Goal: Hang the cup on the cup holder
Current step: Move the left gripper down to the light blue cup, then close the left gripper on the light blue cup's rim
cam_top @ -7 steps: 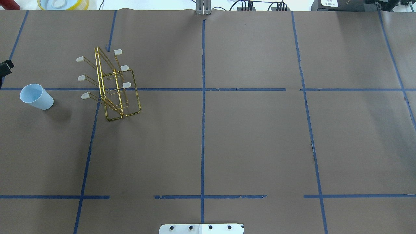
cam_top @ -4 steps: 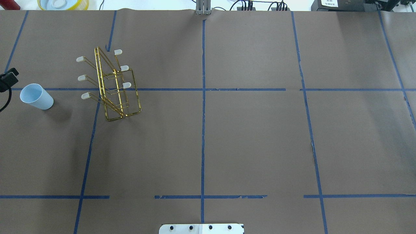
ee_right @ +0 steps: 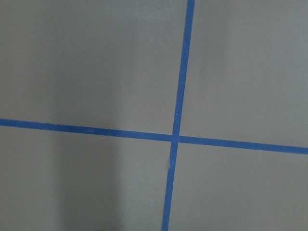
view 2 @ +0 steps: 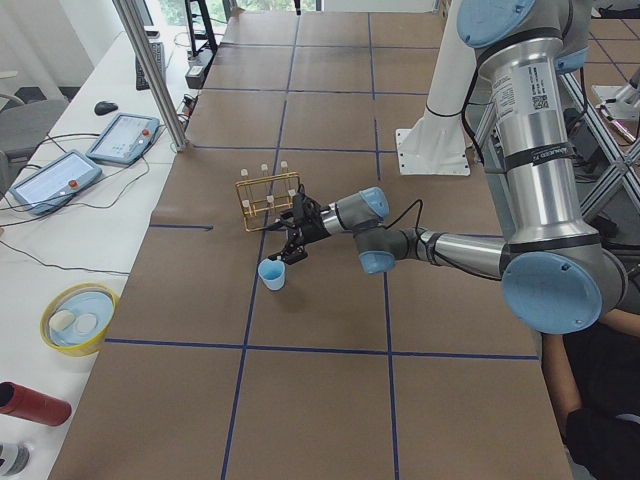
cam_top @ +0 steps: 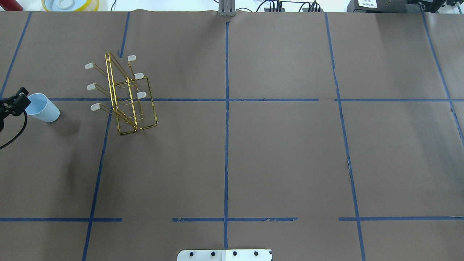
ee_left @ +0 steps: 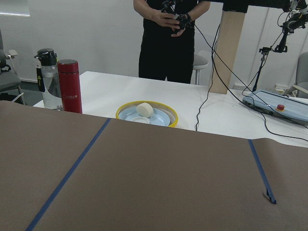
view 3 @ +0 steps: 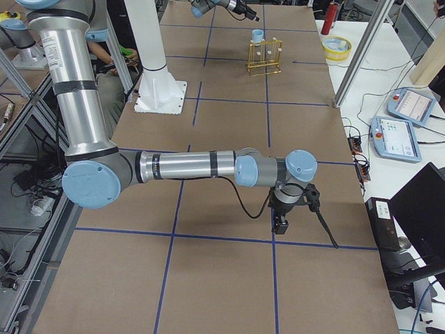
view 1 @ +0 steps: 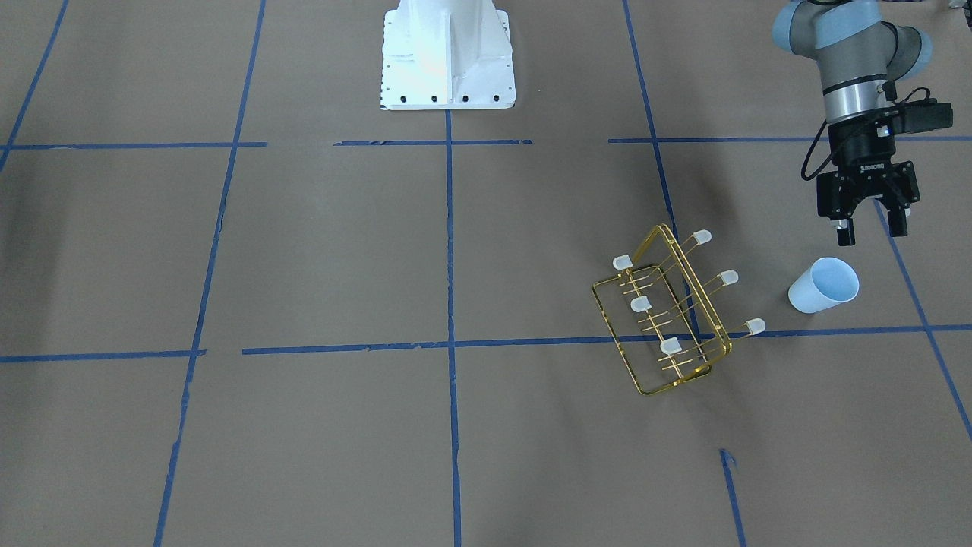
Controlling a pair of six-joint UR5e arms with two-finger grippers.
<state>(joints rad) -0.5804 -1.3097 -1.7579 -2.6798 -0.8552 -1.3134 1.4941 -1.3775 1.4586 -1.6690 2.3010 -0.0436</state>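
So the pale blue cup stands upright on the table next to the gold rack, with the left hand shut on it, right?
Not quite. The left hand is open and not touching the cup; it hovers close by, as the front-facing view shows. The cup does stand upright on the table next to the gold rack.

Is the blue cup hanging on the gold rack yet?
No, the blue cup sits on the table, apart from the gold rack.

On my left wrist camera I see brown paper (ee_left: 159, 187) crossed by blue tape (ee_left: 67, 180), a yellow-rimmed dish (ee_left: 174, 117) at twelve o'clock, a red flask (ee_left: 70, 86) at ten, and a person (ee_left: 166, 45) behind.
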